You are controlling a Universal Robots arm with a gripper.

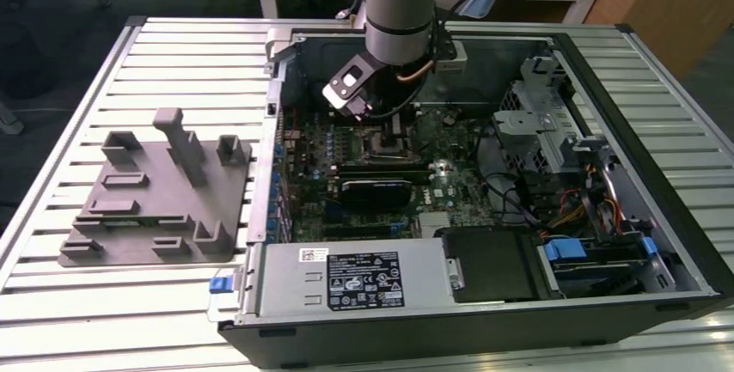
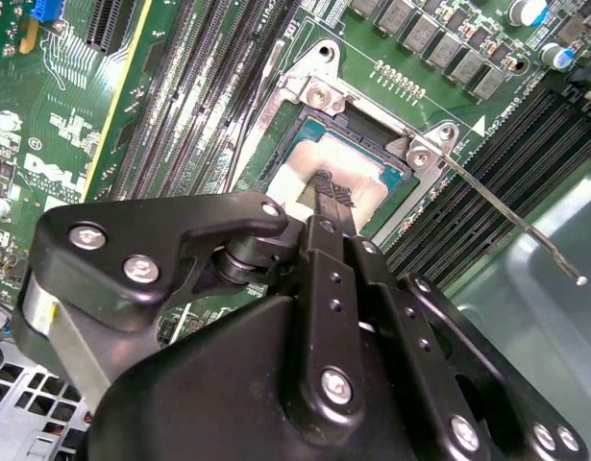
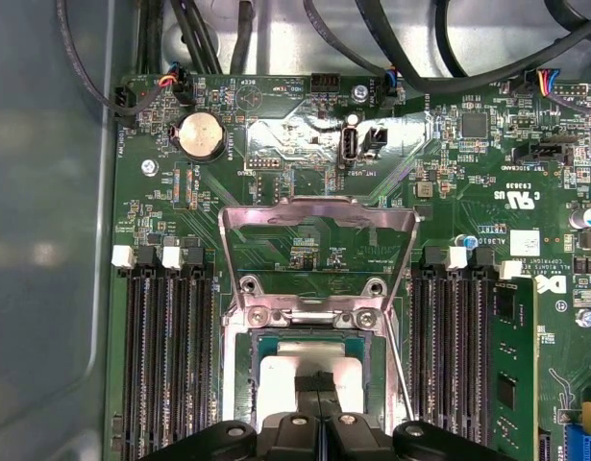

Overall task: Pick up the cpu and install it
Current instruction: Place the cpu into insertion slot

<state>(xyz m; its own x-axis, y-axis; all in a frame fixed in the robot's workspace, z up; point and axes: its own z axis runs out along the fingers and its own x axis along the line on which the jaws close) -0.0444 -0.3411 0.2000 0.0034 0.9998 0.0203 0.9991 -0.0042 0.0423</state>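
Down inside the open computer case (image 1: pixel 482 342) on the slatted surface (image 1: pixel 172 54). Hand (image 2: pixel 330 188) narrow, fingers closed together, holding nothing, tips at the middle of the cpu (image 2: pixel 364 161), touching or just above, hard to tell. Cpu seated flat in the motherboard socket (image 3: pixel 237 370), load plate (image 3: pixel 232 252) swung up open.
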